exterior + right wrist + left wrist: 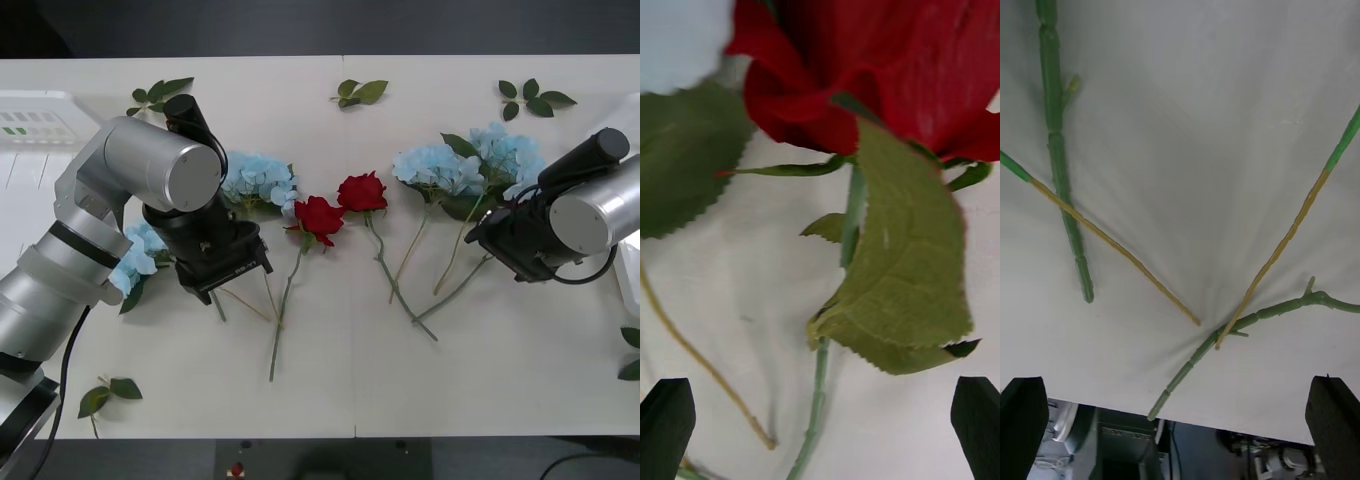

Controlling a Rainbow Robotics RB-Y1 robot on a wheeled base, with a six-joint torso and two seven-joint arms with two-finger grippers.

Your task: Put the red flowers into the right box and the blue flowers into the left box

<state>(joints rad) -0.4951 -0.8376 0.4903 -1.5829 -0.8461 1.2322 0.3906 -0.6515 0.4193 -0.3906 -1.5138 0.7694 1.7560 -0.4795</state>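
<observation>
- Hovering low over the worktop [400,390], the left gripper [1180,427] is spread wide and empty above bare stem ends, left of centre in the front view.
- The right gripper [820,427], also wide open and empty, hangs at centre right, a rose just beyond it.
- Two red flowers [340,205] lie mid-frame between blue flowers [465,160].
- The left box [35,125] sits upper left.

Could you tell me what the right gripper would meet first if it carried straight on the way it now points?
Probably a red rose: its leaf and stem lie between the right gripper's open fingers, its head beyond. Depth is unclear.
</observation>
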